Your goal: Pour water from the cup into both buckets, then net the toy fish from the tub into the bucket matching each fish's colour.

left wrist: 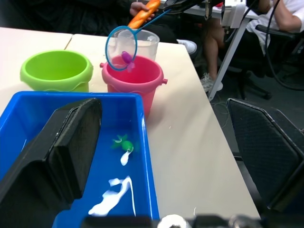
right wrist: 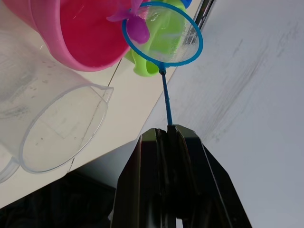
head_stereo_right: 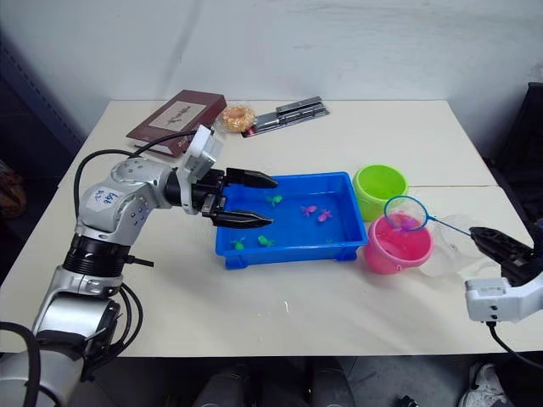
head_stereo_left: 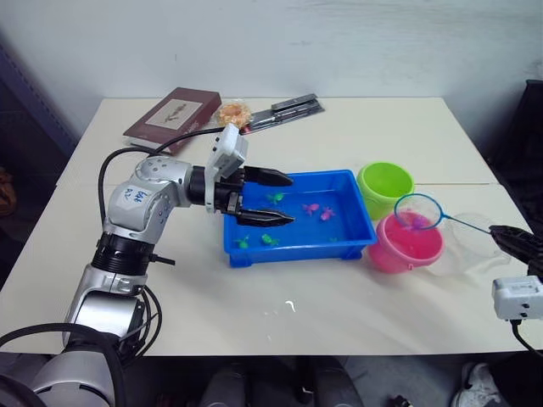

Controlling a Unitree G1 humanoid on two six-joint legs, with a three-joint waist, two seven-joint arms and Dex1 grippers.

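Cup point(head_stereo_left: 462, 246) partly hidden behind pink bucket point(head_stereo_left: 405, 248); right claw point(head_stereo_left: 519, 244) cut by frame edge.

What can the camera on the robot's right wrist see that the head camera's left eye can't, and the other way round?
Right wrist view alone: a close look at the right gripper clamped shut on the net's handle, and at the pink fish caught against the mesh.

Left eye view alone: the blue tub with fish in it, the left gripper open over the tub, and a book.

Both: the net over the pink bucket, the green bucket, and the clear cup.
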